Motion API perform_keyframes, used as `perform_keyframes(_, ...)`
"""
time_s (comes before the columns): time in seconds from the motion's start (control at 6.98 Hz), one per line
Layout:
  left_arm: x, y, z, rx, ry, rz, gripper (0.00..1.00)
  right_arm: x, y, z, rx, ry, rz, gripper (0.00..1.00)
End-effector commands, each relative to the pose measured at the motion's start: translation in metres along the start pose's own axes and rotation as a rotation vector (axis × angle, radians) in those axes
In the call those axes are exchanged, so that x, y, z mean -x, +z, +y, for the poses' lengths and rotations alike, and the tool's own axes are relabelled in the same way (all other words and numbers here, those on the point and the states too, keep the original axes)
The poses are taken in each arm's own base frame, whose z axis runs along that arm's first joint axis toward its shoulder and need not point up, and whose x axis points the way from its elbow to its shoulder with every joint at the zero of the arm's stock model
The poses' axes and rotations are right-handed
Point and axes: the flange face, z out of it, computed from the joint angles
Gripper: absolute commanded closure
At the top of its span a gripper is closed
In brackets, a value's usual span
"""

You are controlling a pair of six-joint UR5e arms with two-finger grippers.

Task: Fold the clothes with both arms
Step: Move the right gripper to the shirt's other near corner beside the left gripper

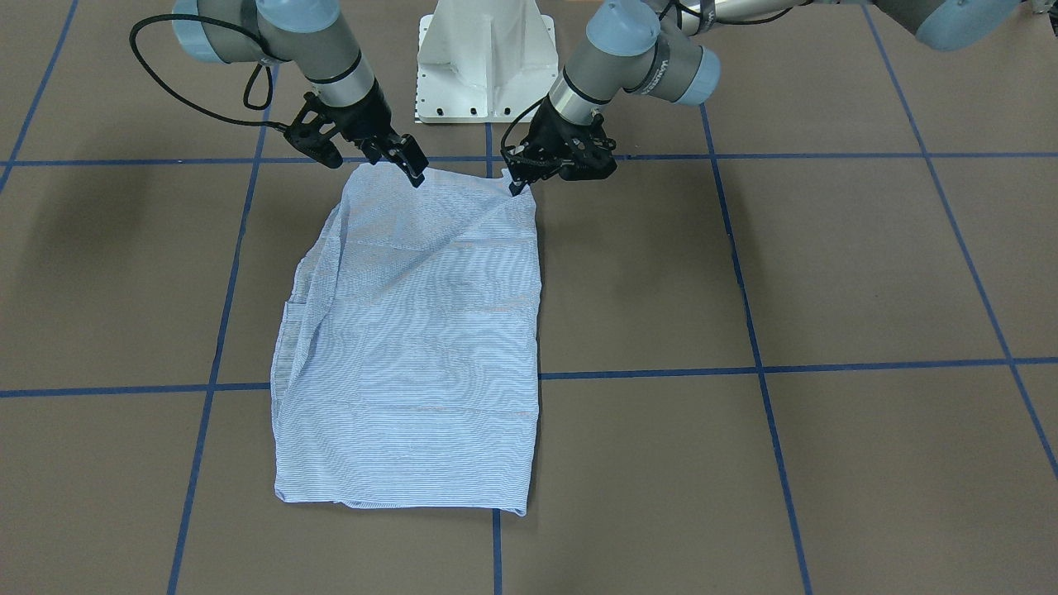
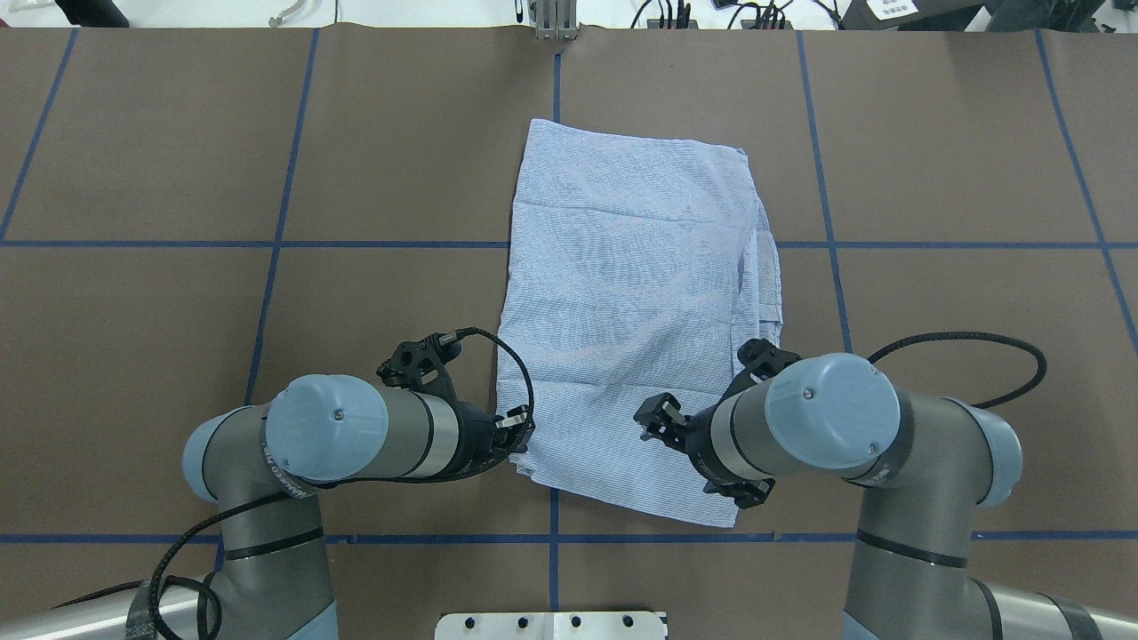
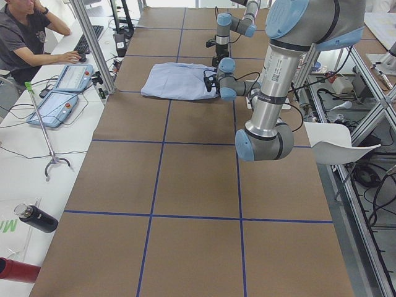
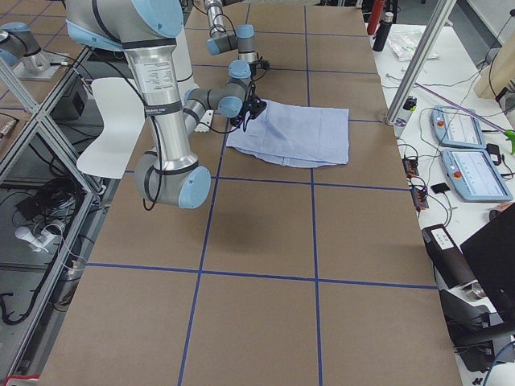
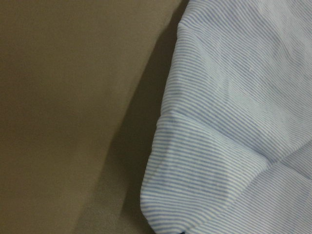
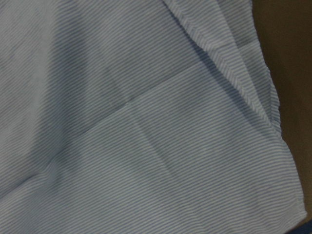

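Brown taped table [image 1: 826, 264] carries the shirt [image 1: 413, 347], lying folded in a rough rectangle at centre. Left gripper [image 1: 517, 186] is clenched on its robot-side corner. Right gripper [image 1: 415, 173] sits at the same edge, jaws open.

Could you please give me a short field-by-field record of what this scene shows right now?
Garment: striped shirt, folded into a rough rectangle, lying flat
Surface: table, brown with blue tape grid
Left gripper: at the shirt's corner nearest the robot; closed on the cloth
Right gripper: over the shirt near that same edge; open, holding nothing
Bystander: person seated at a side desk
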Motion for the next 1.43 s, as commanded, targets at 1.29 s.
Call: perform_keyframes(1.29, -0.001, 0.0, 0.001, -0.001, -0.001, -0.009, 1.0, -0.025, 0.047, 0.021, -0.082, 0.038, 0.156, 0.0)
